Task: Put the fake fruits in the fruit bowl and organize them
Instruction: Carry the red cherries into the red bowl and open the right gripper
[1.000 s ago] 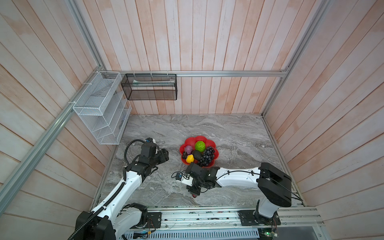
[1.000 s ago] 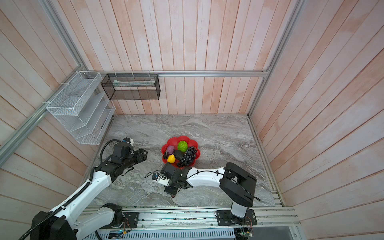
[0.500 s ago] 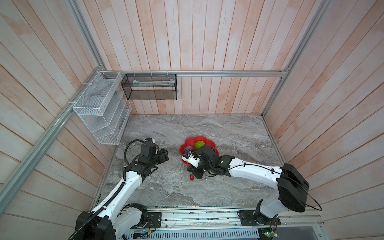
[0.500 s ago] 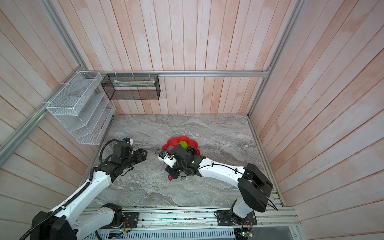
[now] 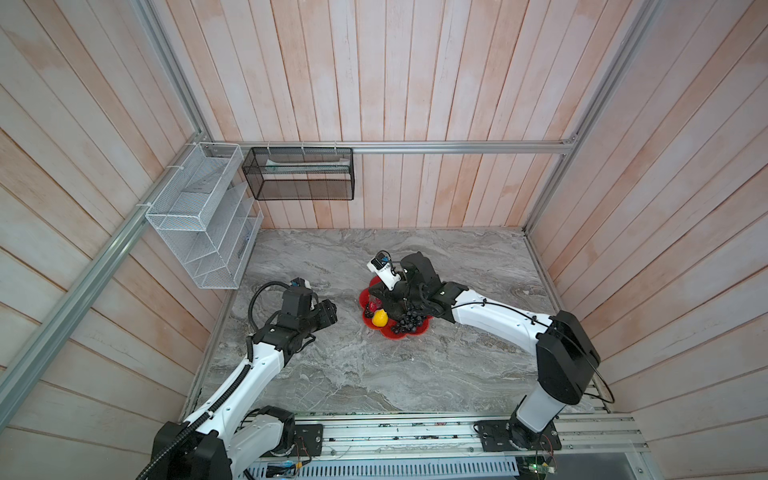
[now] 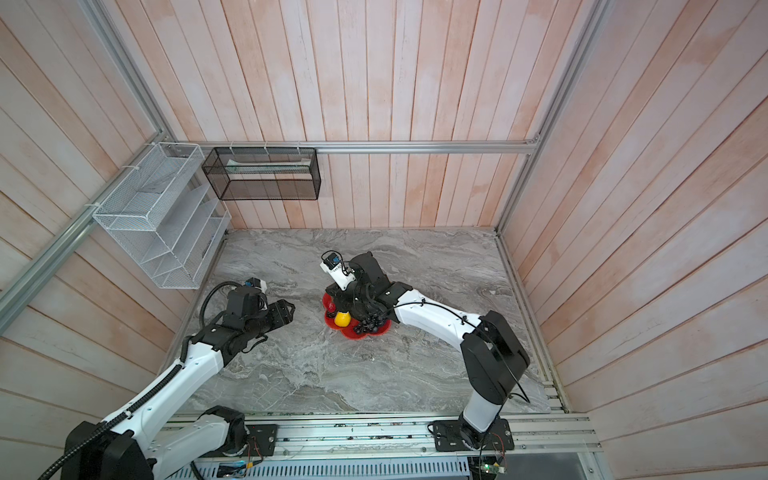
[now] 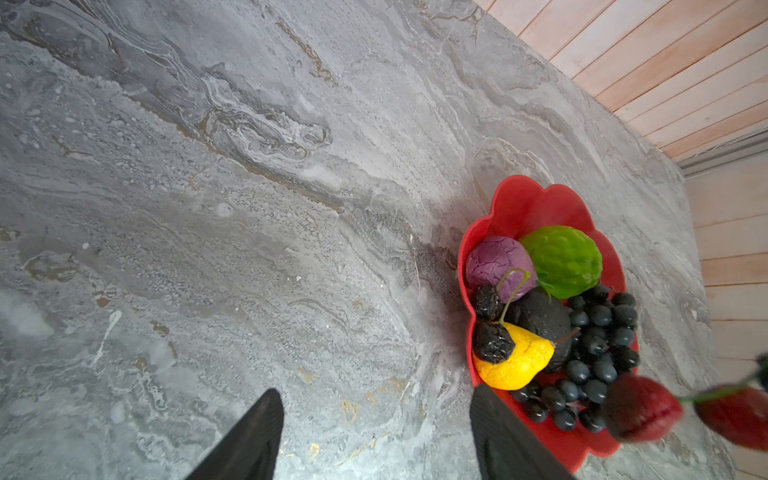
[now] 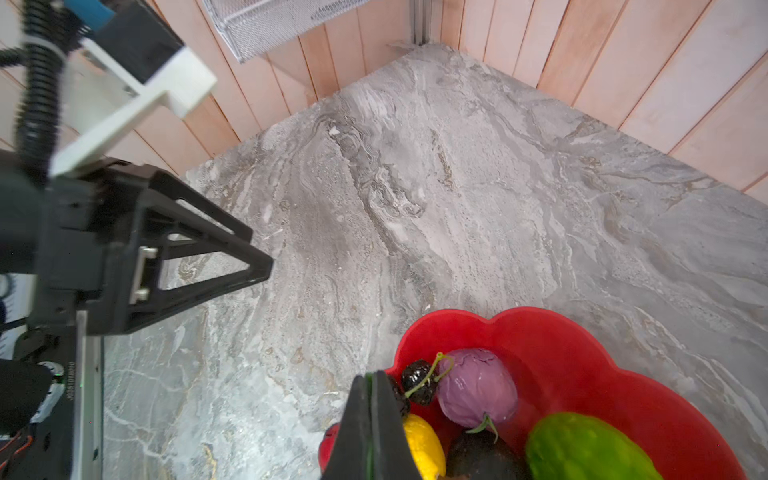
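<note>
The red petalled fruit bowl holds a bumpy green ball, a purple fruit, a lemon, a dark avocado, grapes and dark berries. My right gripper hovers over the bowl's left side, shut on the green stem of two red strawberries that hang blurred above the rim. My left gripper is open and empty, over the table left of the bowl.
A white wire rack and a black mesh basket hang on the walls at the back left. Grey marble table stretches around the bowl. The left arm's fingers point toward the bowl.
My right gripper has lifted the strawberries off the table in front of the bowl and carried them back over the bowl. The left arm has not moved.
</note>
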### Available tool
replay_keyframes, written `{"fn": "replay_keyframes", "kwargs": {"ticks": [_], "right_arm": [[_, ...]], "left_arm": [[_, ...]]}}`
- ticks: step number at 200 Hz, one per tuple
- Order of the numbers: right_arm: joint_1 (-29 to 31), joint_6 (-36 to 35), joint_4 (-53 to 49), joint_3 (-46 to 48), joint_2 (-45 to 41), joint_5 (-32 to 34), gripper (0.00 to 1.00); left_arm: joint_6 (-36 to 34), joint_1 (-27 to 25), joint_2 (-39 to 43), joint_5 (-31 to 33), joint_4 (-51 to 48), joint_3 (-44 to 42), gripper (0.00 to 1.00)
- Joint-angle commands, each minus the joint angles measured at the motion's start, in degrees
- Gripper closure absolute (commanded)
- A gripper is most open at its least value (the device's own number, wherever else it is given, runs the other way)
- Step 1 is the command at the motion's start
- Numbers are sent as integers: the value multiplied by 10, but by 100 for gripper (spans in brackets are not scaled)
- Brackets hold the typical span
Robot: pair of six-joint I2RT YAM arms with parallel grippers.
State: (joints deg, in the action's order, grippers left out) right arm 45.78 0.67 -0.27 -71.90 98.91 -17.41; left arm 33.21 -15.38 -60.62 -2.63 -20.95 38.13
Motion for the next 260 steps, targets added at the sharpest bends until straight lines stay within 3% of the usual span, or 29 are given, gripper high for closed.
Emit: {"fn": "replay_keyframes", "kwargs": {"ticks": [1,146,188,208,260], "right_arm": [[-9,-7,4,-25,31,-1,100],[-42,-2,45,-29,115,-15,100],[-45,-10,41,-32,112,-13,82],[-45,-15,40,-34,103,-9,81],[-44,-29,7,-43,61,6,63]], "left_arm": [[9,3,15,0,4,-6,27],[14,3,19,-5,5,-9,26],[15,3,16,-13,3,-9,26],[17,3,19,-16,1,-8,26],[14,3,5,-43,-27,-1,26]]}}
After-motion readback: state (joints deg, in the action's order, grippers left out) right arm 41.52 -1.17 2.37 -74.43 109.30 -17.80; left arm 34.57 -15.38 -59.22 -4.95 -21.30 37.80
